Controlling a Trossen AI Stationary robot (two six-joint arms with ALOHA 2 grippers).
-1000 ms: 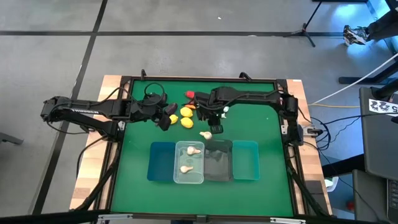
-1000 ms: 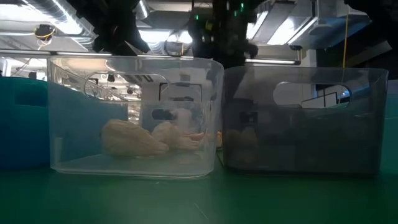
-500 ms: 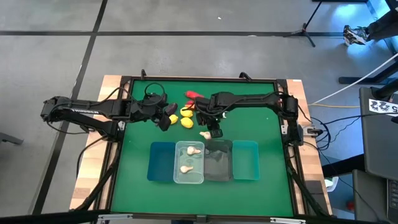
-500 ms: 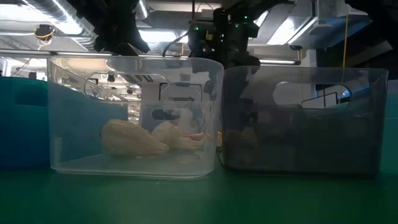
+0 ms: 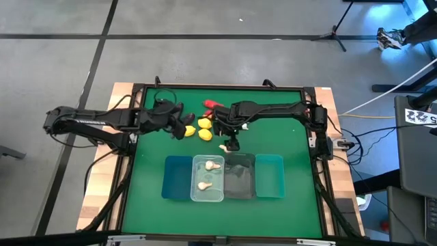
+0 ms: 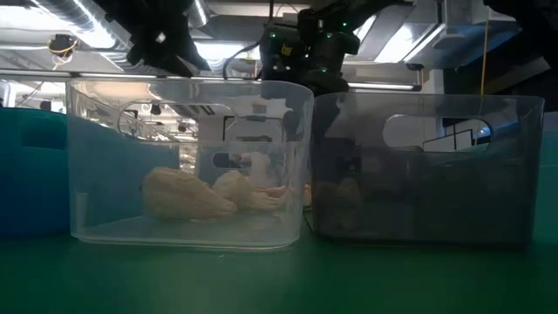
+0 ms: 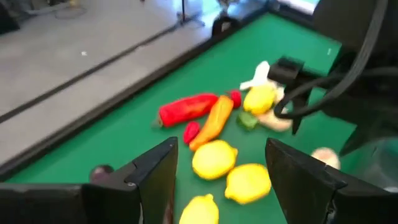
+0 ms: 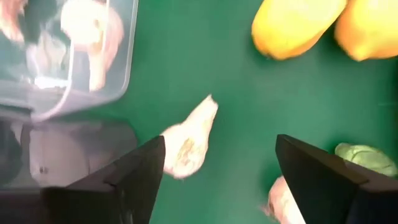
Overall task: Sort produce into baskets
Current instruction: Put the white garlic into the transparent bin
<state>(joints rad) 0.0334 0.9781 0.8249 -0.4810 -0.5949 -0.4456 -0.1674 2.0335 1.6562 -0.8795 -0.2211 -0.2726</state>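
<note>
A whitish garlic bulb [image 8: 186, 142] lies on the green table just beyond the clear bin [image 5: 207, 179], which holds two more garlic bulbs [image 6: 187, 194]. My right gripper [image 8: 221, 180] hangs open over the loose bulb, one finger on either side, not touching it; it also shows in the high view [image 5: 231, 143]. My left gripper [image 7: 221, 180] is open and empty above three yellow lemons [image 7: 214, 158], at the table's far left [image 5: 179, 129]. A red pepper [image 7: 186, 107] and an orange piece [image 7: 212, 118] lie past the lemons.
Four bins stand in a row near the table's middle: blue [image 5: 177, 176], clear, dark grey [image 5: 240, 176], teal [image 5: 270, 175]. A green piece [image 8: 367, 158] and another pale piece [image 8: 283, 198] lie near my right gripper. A black frame [image 5: 218, 87] rims the table.
My right gripper has gone a little toward the table's left edge and down, and now stands over the loose garlic bulb. My left gripper has risen slightly. The produce has not moved.
</note>
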